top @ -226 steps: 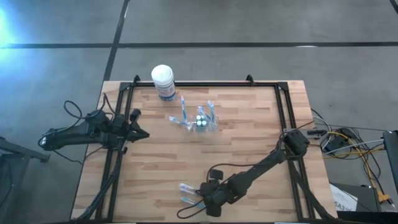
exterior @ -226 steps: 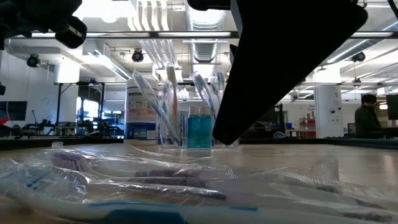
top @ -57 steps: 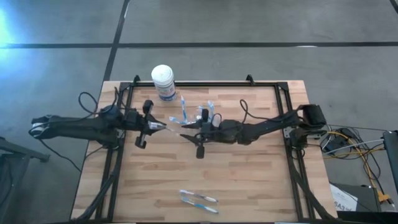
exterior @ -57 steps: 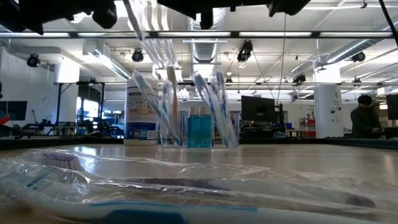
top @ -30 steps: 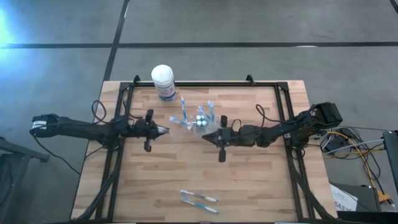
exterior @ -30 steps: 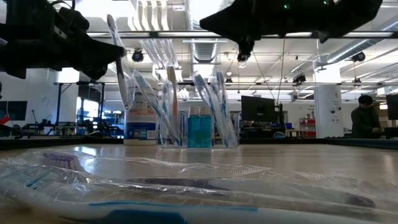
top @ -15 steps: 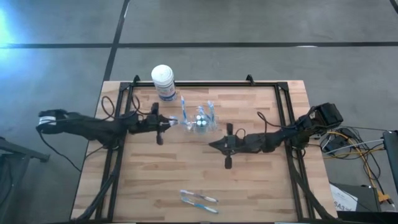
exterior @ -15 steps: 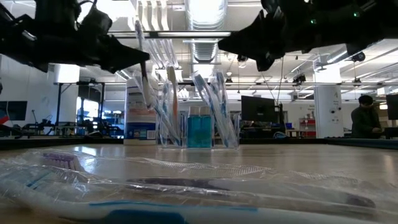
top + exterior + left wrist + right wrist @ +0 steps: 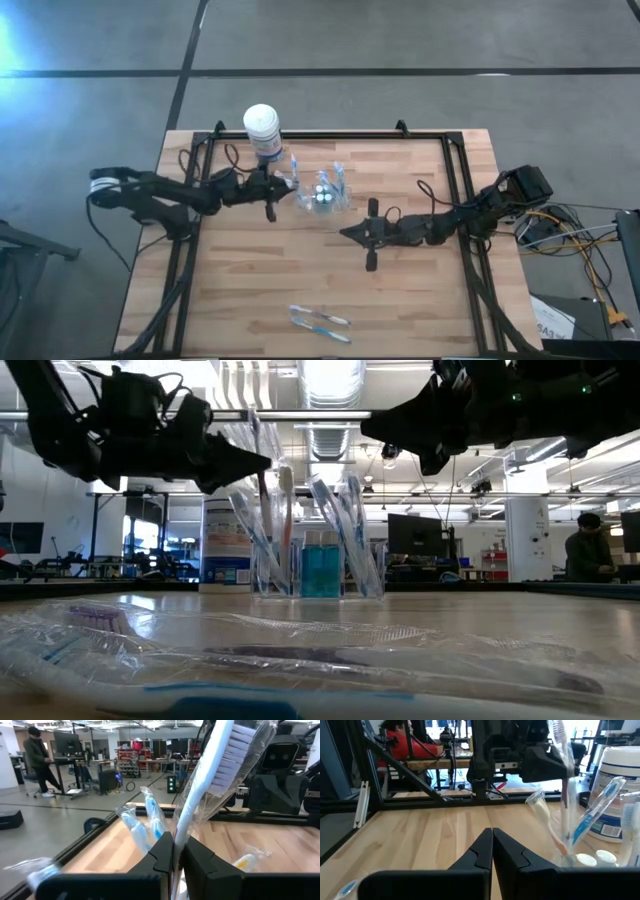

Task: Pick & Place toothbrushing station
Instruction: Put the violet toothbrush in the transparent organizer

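A small clear cup stands at the far middle of the table, with several blue-and-white toothbrushes leaning in it and white-capped pieces inside. My left gripper hovers just left of the cup, above its rim, shut on a plastic-wrapped toothbrush that stands nearly upright. My right gripper is shut and holds nothing. It hangs in the air on the cup's near right side. In the right wrist view the held toothbrush reaches down toward the cup. My left gripper pinches the wrapped toothbrush's shaft between its two fingers, a little below the bristle head. The fingers lie level, come from the table's left and cross the brush. The brush is clear of the table, head up, its handle hanging below the fingers.
A white-lidded tub with a blue label stands at the far edge, left of the cup. Wrapped toothbrushes lie near the front edge. Black frame rails run along the table's sides. A person stands far back in the room.
My left gripper has carried the wrapped toothbrush toward the table's right and far side, up to the cup, keeping it head up. My right gripper, shut, has moved from the table's near edge toward the cup and risen.
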Action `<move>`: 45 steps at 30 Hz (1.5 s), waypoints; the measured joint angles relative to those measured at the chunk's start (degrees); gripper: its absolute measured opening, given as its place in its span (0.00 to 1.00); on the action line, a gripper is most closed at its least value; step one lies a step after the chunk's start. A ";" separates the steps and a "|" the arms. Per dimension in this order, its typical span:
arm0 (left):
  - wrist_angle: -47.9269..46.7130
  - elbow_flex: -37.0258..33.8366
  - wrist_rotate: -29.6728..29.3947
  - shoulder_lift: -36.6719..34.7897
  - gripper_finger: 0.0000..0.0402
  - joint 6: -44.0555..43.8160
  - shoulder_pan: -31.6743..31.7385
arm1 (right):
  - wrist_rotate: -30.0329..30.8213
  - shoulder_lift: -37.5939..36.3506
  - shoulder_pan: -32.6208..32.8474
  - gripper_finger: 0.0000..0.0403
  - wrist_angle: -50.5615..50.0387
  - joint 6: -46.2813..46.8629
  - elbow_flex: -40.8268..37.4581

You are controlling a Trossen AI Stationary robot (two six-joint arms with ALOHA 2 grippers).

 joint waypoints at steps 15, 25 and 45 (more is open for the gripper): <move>8.16 2.30 -6.47 13.48 0.06 -5.66 -0.02 | -0.14 0.00 0.00 0.02 -0.08 -0.02 0.13; 11.42 2.56 -7.32 20.00 0.06 -6.10 -0.02 | -0.16 0.00 0.00 0.02 -0.14 -0.02 0.13; 12.47 2.37 -6.93 19.78 0.27 -8.58 -0.02 | -0.16 0.00 0.00 0.02 -0.21 0.21 0.11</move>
